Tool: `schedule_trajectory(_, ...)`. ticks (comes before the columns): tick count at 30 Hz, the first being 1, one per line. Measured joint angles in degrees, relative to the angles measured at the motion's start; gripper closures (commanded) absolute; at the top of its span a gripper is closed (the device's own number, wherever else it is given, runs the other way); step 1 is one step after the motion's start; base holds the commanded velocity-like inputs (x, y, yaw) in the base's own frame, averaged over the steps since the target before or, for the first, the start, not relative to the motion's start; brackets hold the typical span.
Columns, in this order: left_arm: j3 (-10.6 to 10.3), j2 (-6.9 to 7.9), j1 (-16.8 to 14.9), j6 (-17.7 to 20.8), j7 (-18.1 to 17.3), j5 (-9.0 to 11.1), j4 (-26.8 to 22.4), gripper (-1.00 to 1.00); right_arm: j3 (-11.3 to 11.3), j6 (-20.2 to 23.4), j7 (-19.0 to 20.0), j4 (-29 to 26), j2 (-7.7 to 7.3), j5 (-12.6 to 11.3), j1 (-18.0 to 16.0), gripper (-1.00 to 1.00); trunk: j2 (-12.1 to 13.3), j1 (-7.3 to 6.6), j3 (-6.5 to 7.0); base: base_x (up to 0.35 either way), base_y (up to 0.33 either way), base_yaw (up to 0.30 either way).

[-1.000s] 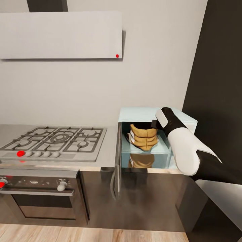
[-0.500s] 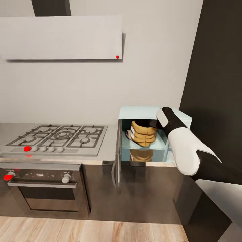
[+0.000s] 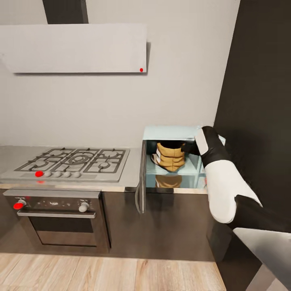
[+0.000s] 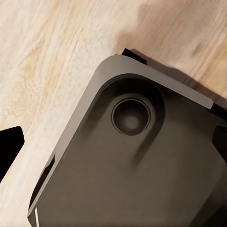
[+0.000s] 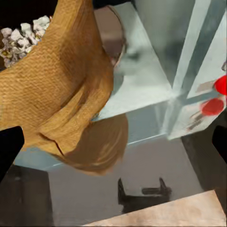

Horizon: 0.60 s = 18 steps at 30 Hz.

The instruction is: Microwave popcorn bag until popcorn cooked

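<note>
Popcorn bag [image 3: 171, 157] sits inside the microwave [image 3: 178, 133], upright on the cavity floor toward the left half, its mirror image on the glossy countertop in front of it. In the right wrist view the bag [image 5: 56, 90] shows white popped kernels [image 5: 21, 35] at its mouth — so heating looks done, or the bag is already in cooked state; hard to say which from the pictures. Microwave door [image 3: 142, 182] stands swung wide open on the left, edge-on to the head camera. Right arm reaches into the opening; right claw [image 3: 190, 148] is beside the bag's upper right, dark fingertips at the wrist picture's corners look apart with the bag between or just ahead of them — whether they touch it, cannot tell. Left claw: its wrist camera faces the robot base [image 4: 132, 156] and wood floor [image 4: 56, 52]; open or closed, cannot tell. Desk [image 3: 131, 178] runs left to the gas hob [image 3: 72, 161]. Step in hand, judged: placing or releasing the bag in the cavity. Next move calls for drawing the right arm clear without tipping the bag, then swinging the door shut.
</note>
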Motion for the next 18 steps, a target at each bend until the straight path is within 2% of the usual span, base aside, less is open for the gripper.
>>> schedule_trajectory(3,0.0,0.05,0.0,0.0,0.0,0.0,0.0,-1.00,0.1,0.0,5.6,-0.3,0.02,0.1,7.5,-1.00,0.0,0.00,0.00,0.000,0.000,0.000)
schedule_trajectory(5,-0.1,0.07,0.0,0.0,0.0,0.0,0.0,-1.00,0.1,-0.5,8.2,-0.5,0.07,0.1,9.6,-1.00,0.0,-0.01,0.01,0.000,0.000,0.000)
schedule_trajectory(7,-0.1,0.05,0.0,0.0,0.0,0.0,0.0,-1.00,0.1,-4.7,9.1,-0.5,0.06,0.2,10.1,-1.00,0.0,-0.01,0.01,0.000,0.000,0.000)
schedule_trajectory(9,-0.1,0.01,0.0,0.0,0.0,0.0,0.0,-1.00,0.5,-12.4,11.5,-0.5,0.44,0.5,12.2,-1.00,0.0,0.00,0.01,0.000,0.000,0.000)
schedule_trajectory(10,-0.2,0.00,0.0,0.0,0.0,0.0,0.0,-1.00,2.0,-17.0,14.1,-0.5,1.07,0.7,14.3,-1.00,0.0,0.00,0.00,0.000,0.000,0.000)
schedule_trajectory(12,-0.2,-0.01,0.0,0.1,0.0,0.0,0.0,-1.00,8.1,-25.3,19.1,-0.8,1.63,1.6,17.9,-1.00,0.0,0.00,0.01,0.000,0.000,0.000)
schedule_trajectory(13,-0.2,-0.01,0.0,0.1,0.0,0.0,0.0,-1.00,12.0,-31.1,20.8,-0.8,1.70,2.0,19.3,-1.00,0.0,0.00,0.01,0.000,0.000,0.000)
schedule_trajectory(14,-0.2,-0.01,0.0,0.1,0.0,0.0,0.0,-1.00,15.0,-39.0,22.0,-0.5,1.79,2.2,20.2,-1.00,0.0,-0.01,0.01,0.000,0.000,0.000)
schedule_trajectory(16,-0.2,-0.01,0.0,0.1,0.0,0.0,0.0,-1.00,16.6,-45.6,22.7,0.2,1.85,2.2,20.7,-1.00,0.0,-0.01,0.01,0.000,0.000,0.000)
schedule_trajectory(18,-0.2,-0.01,0.0,0.1,-0.1,-0.1,0.0,-1.00,17.4,-48.6,23.0,0.8,1.83,3.3,21.6,-1.00,0.0,0.00,0.01,0.000,0.000,0.000)
